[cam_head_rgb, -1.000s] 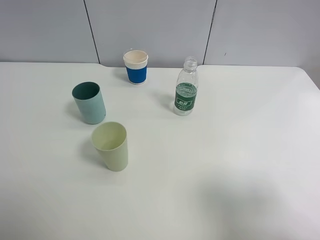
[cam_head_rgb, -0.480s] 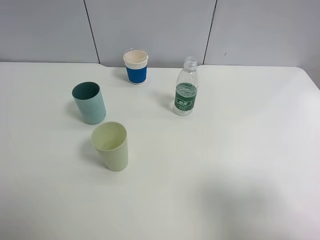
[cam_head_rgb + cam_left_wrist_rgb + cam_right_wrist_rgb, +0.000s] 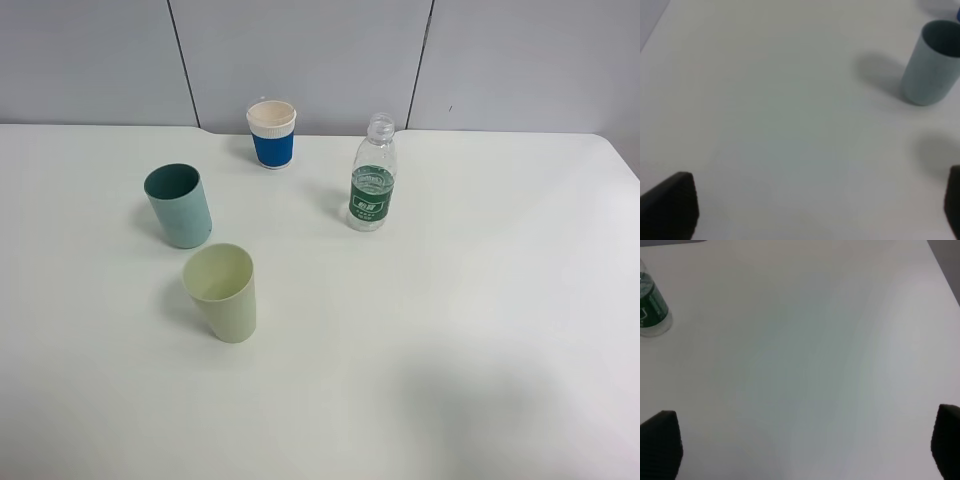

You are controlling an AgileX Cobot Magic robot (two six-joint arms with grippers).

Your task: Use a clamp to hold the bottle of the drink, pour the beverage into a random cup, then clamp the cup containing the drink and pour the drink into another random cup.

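A clear bottle (image 3: 372, 180) with a green label and no cap stands upright on the white table (image 3: 480, 300), back centre-right; its base shows in the right wrist view (image 3: 651, 310). A teal cup (image 3: 179, 205) stands at left and shows in the left wrist view (image 3: 932, 65). A pale green cup (image 3: 222, 291) stands in front of it. A blue-sleeved paper cup (image 3: 272, 133) stands at the back. Neither gripper shows in the high view. My left gripper (image 3: 815, 210) and right gripper (image 3: 800, 445) hang open and empty above bare table, fingertips (image 3: 670, 205) (image 3: 660, 442) wide apart.
A grey panelled wall (image 3: 320, 60) runs behind the table's far edge. The table's right edge (image 3: 620, 160) lies beyond the bottle. Bare table surface lies in front of the cups and bottle.
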